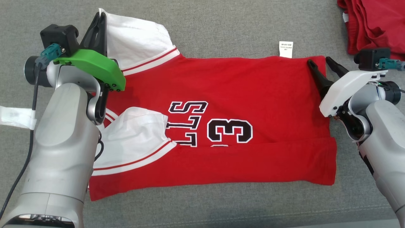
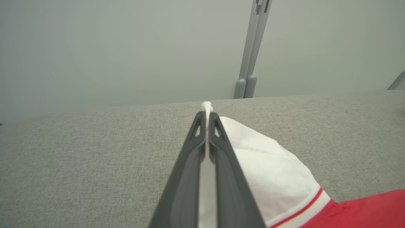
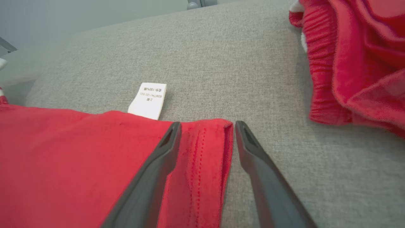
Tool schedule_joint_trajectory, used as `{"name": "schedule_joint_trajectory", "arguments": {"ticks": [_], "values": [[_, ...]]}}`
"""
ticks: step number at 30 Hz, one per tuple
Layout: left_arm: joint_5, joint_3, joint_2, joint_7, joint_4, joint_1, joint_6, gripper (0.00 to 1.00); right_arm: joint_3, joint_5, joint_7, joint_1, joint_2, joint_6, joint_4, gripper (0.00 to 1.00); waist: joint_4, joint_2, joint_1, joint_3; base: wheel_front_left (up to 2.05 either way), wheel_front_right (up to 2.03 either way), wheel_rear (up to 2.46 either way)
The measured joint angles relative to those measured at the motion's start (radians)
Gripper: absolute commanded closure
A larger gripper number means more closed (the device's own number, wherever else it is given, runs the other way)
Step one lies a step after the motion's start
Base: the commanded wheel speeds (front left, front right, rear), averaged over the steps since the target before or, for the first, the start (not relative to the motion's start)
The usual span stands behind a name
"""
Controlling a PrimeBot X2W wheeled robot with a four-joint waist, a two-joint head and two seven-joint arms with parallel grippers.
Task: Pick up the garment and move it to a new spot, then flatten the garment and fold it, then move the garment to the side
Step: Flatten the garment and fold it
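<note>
Pinching the sleeve of the limp, light jersey in the closed left gripper. Straddling its hem corner beside the care label, right gripper spread.

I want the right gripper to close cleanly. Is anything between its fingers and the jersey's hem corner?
Nothing visible. The open right gripper straddles the hem corner of the jersey; the white tag and the red pile lie apart from it.

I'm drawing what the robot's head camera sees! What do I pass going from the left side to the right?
White tape strip → left gripper, jaws shut on the white sleeve → red jersey → white label → right gripper → pile of red clothes.
</note>
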Motion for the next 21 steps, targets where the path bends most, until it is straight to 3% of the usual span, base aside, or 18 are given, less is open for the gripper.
{"name": "schedule_joint_trajectory", "arguments": {"ticks": [4,5,8,12,15,16,21], "values": [[0.0,-0.001,0.0,-0.001,-0.004,0.004,0.0,1.0,0.004,0.001,0.007,-0.015,0.006,0.004,0.037,0.18,0.0,0.0,0.0,-0.001,0.0,0.0,0.0],[0.0,-0.002,0.0,-0.003,-0.005,0.007,0.0,1.0,0.004,0.001,0.007,-0.021,0.008,0.008,0.042,0.3,-0.001,0.0,0.0,-0.001,0.0,0.0,0.0],[0.0,-0.004,0.0,-0.005,-0.004,0.014,0.0,1.0,0.01,0.001,0.007,-0.039,0.012,0.009,0.063,0.52,-0.001,0.0,0.0,-0.003,0.0,0.0,0.0],[0.0,-0.008,-0.002,-0.008,-0.003,0.016,-0.007,1.0,0.016,0.001,0.007,-0.042,0.012,0.017,0.1,0.6,0.002,0.0,0.0,-0.009,0.0,0.0,0.0],[0.0,-0.008,-0.002,-0.008,-0.002,0.023,-0.007,1.0,0.028,-0.001,-0.003,-0.051,0.015,0.021,0.116,0.8,0.006,0.0,0.0,-0.014,0.0,0.0,0.0],[0.0,-0.008,-0.002,-0.008,-0.001,0.026,-0.007,1.0,0.032,-0.002,-0.011,-0.059,0.017,0.026,0.118,1.0,0.007,0.0,0.0,-0.017,0.0,0.0,0.0],[-0.013,0.006,-0.002,-0.01,0.004,0.048,-0.007,1.0,0.047,-0.005,-0.048,-0.077,0.036,0.034,0.133,1.0,0.008,0.0,0.0,-0.03,0.0,0.0,0.0]]}}
